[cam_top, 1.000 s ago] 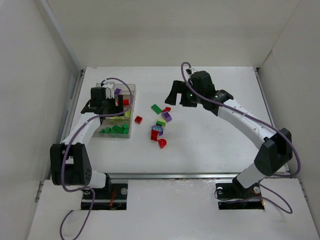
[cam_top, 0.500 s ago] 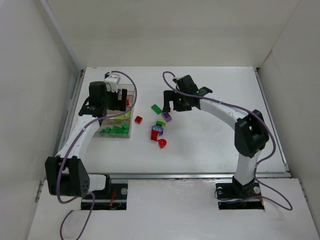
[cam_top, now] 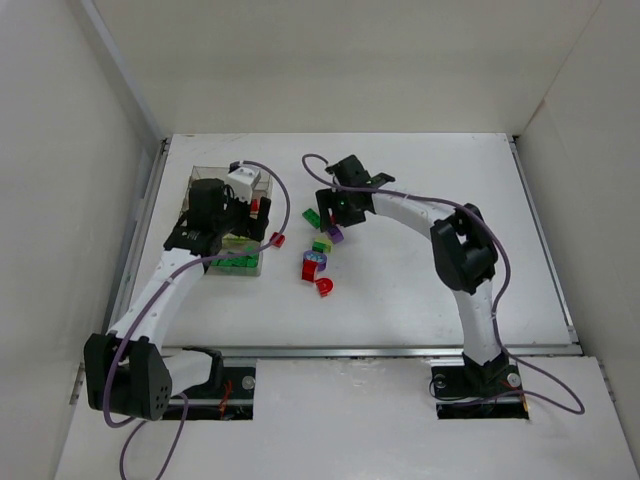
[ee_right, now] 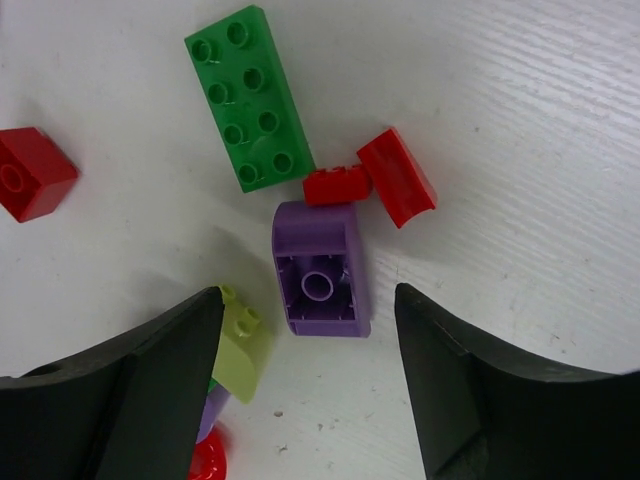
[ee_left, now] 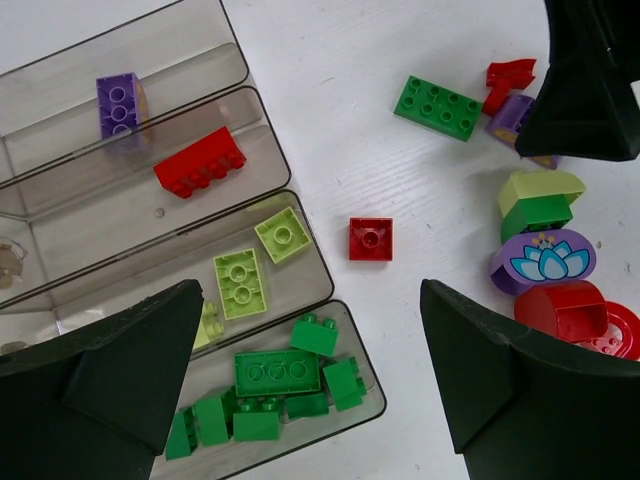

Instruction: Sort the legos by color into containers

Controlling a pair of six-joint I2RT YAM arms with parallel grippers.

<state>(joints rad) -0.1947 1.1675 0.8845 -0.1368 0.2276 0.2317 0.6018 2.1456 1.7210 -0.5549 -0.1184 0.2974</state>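
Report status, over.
Left gripper open, empty, near small red square plastic brick. Right gripper open, straddling upturned purple plastic brick. Tiny red piece touching it.

Lost to edges and fingers
In the left wrist view the organizer box (ee_left: 100, 235) was cut off by the left edge, and a yellow-green brick (ee_left: 210, 322) was half covered by a finger (ee_left: 110, 380) of the left pincer (ee_left: 310, 300). In the right wrist view a red piece (ee_right: 207, 462) was clipped by the bottom edge and a lime brick (ee_right: 240, 340) was partly masked by a finger (ee_right: 120, 400) of the right pincer (ee_right: 308, 298). From above, the bricks (cam_top: 238, 262) in the box were too small to be counted.
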